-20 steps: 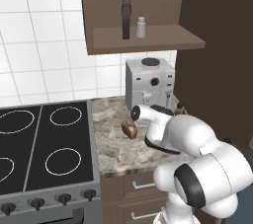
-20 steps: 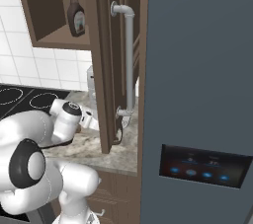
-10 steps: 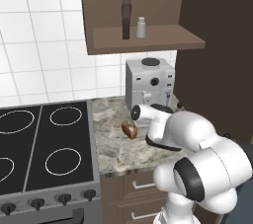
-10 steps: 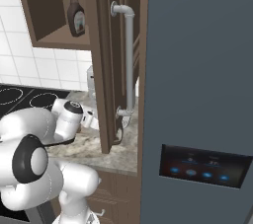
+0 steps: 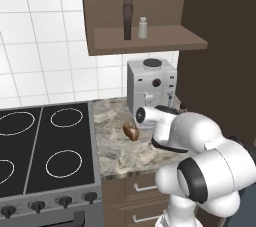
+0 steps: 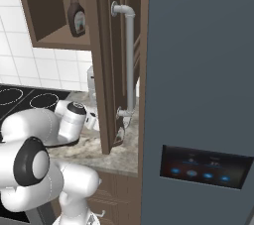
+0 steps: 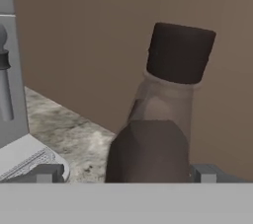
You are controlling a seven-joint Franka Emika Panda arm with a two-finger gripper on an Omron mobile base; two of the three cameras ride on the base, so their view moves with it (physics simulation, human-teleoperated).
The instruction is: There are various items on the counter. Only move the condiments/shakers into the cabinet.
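Observation:
A dark brown bottle (image 7: 160,119) with a black cap stands upright on the speckled counter (image 7: 74,134), against a brown wood panel. My gripper (image 7: 127,172) is open and close up to it, one fingertip (image 7: 47,172) on each side of its lower body, not touching. In the wall cabinet (image 5: 150,41) another dark brown bottle (image 5: 128,15) and the small pale shaker (image 5: 143,27) stand side by side on the shelf. That shelf bottle (image 6: 76,16) also shows from the right. A brown food lump (image 5: 131,131) lies on the counter (image 5: 115,151) beside my arm.
The silver coffee machine (image 5: 150,88) stands at the back of the counter, left of the gripper, its base (image 7: 24,159) near the left finger. A black stovetop (image 5: 45,156) lies to the left. The open cabinet door (image 6: 106,70) and a tall grey fridge (image 6: 198,95) close off the right.
The arm has edged a little toward the bottle beside the coffee machine. The jaws stay wide open, and the items on the shelf have not moved.

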